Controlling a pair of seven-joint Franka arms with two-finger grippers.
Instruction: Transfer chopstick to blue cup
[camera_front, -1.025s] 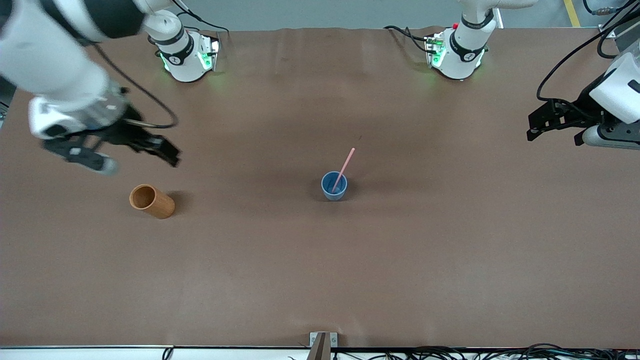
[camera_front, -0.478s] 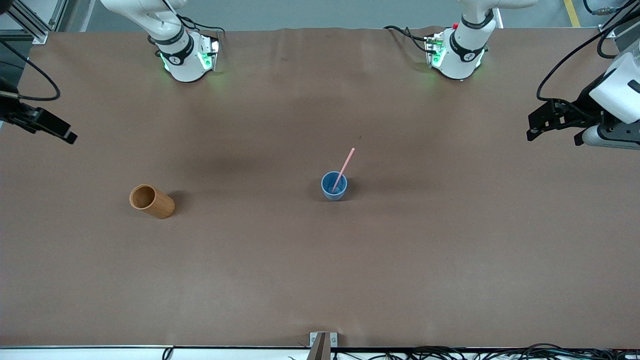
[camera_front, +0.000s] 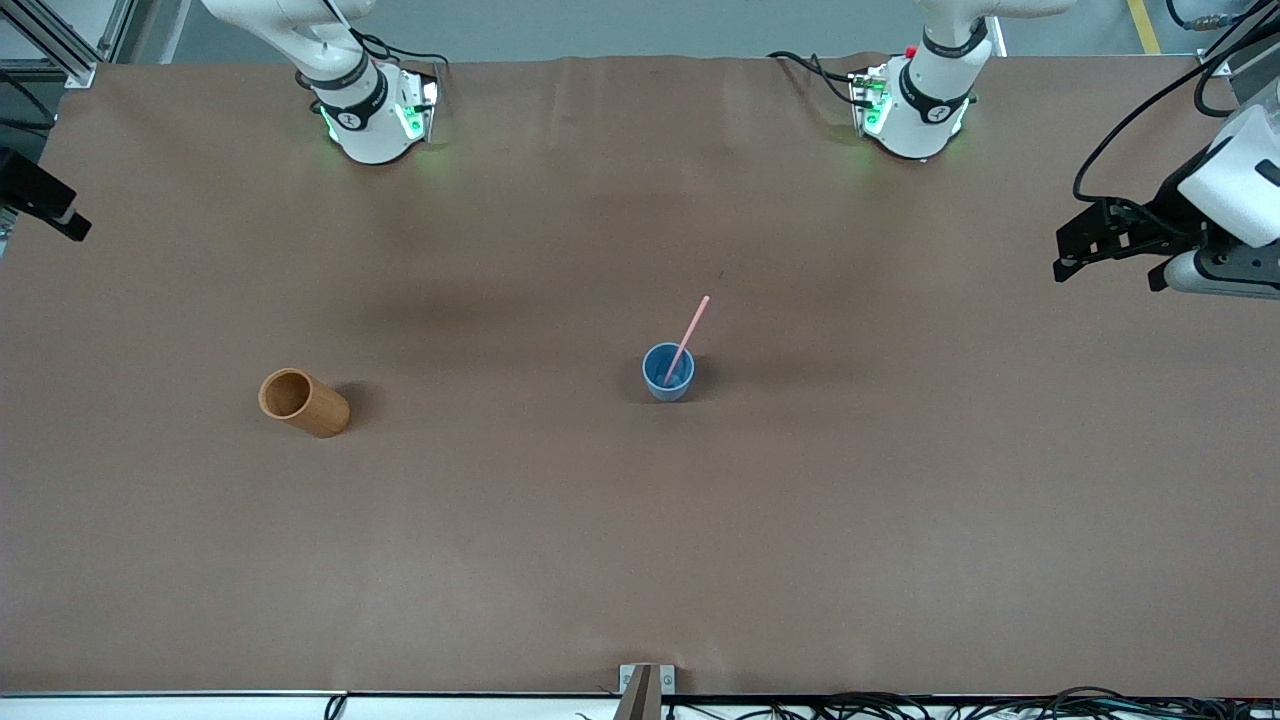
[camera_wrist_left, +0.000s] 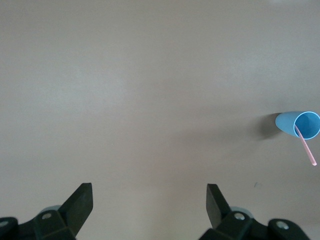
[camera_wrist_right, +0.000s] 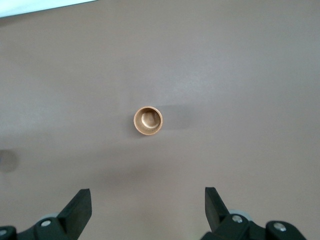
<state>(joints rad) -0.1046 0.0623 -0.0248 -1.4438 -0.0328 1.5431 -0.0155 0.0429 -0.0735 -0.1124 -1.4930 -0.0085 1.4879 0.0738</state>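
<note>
Chopstick (camera_front: 687, 338) in blue cup (camera_front: 668, 372) — orange-brown cup (camera_front: 303, 402) well apart; left gripper (camera_wrist_left: 149, 200), right gripper (camera_wrist_right: 148, 202) wide, empty

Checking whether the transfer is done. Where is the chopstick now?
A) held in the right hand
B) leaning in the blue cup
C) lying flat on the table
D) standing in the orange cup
B: the chopstick leans out of the blue cup, its lower end inside, with no hand near it.

The chopstick (camera_front: 688, 338) has its lower end hidden inside the blue cup (camera_front: 668, 372).
</note>
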